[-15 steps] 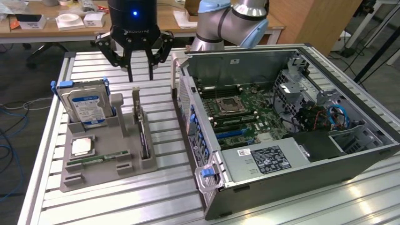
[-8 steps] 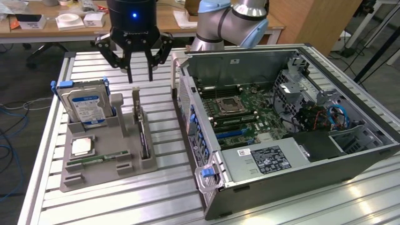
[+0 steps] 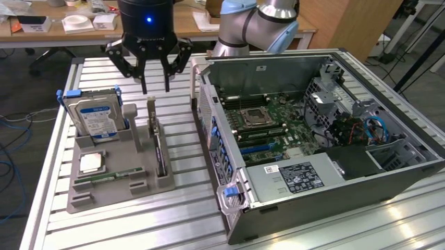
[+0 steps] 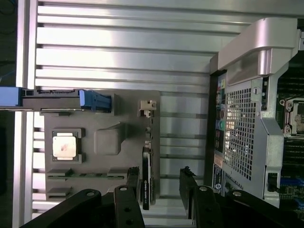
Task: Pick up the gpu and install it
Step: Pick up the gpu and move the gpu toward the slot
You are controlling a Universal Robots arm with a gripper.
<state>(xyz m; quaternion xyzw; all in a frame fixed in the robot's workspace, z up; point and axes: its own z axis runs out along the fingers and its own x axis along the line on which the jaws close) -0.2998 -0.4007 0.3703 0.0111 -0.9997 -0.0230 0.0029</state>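
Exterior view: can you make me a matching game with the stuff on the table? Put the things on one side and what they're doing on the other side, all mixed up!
Things:
1. hard drive
2. gpu
3. processor chip
4. gripper

What they are doing:
A. lies flat in the grey holder
B. hangs open above the grey holder
C. stands upright with blue handles at its sides
D. stands on its thin edge in a slot of the grey holder

Right pairs: 1-C, 2-D, 3-A, 4-B.
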